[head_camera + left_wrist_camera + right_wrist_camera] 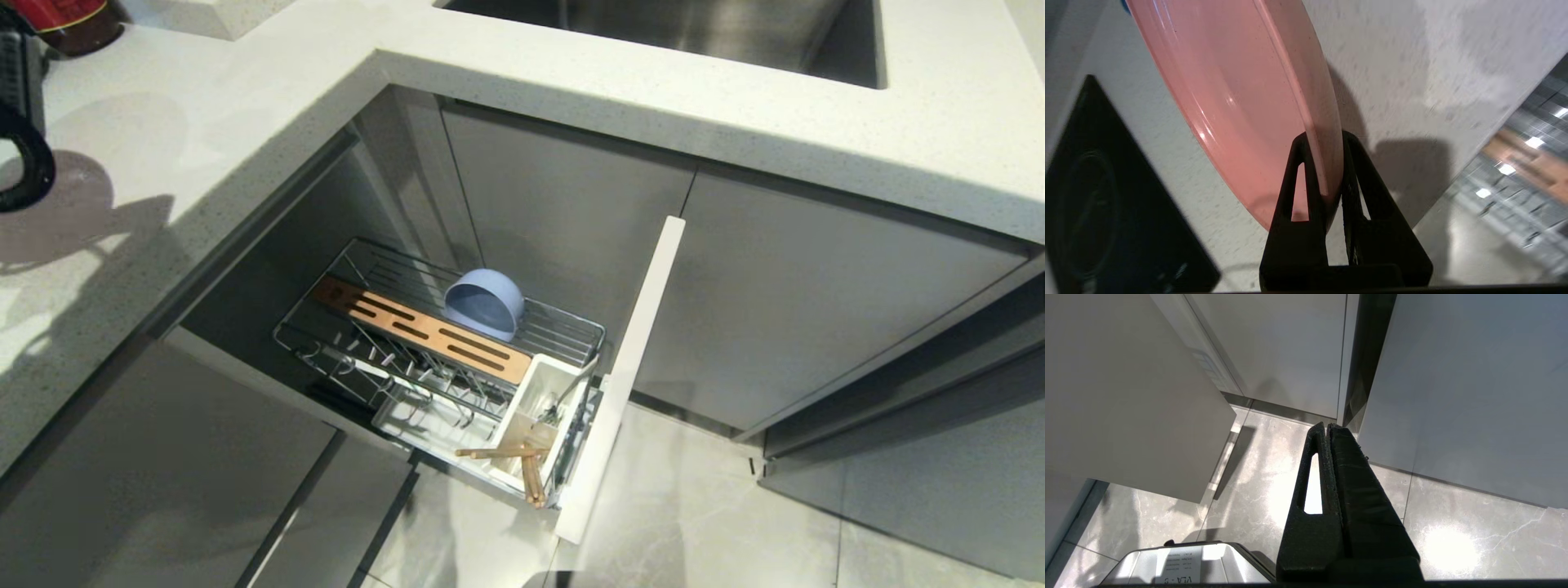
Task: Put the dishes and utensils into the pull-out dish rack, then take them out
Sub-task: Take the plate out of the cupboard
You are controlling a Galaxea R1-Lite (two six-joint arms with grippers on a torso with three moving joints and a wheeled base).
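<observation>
Rack (424,343) stands pulled out of the grey cabinets in the corner under the white surface (204,147), its chrome wire basket fixed to a narrow white front panel (629,367) that juts over the tiled floor (694,506). A light-blue bowl (483,304) sits tipped on its side on the rear wire shelf, its hollow facing the camera, just behind a slotted wooden strip (424,331) that runs the length of the basket. At the panel end, the white cutlery box (543,408) holds the chopsticks (518,461), which lie crossed, one pair of tips sticking out over the box's near edge; a slim grey spoon (571,392) leans in the box beside them. A sink (678,28) is set into the surface at the top of the head view.

Only part of the left arm shows in the head view. In the left wrist view, the left gripper (1323,163) has its black fingers (1300,183) clamped on the rim of the pink plate (1237,90), held on edge above the speckled white surface, with a black flat object (1106,196) lying nearby and part of the wire rack visible to one side. In the right wrist view, the right gripper (1327,428) hangs low over the floor beside the cabinet doors, its fingers pressed together and holding nothing.
</observation>
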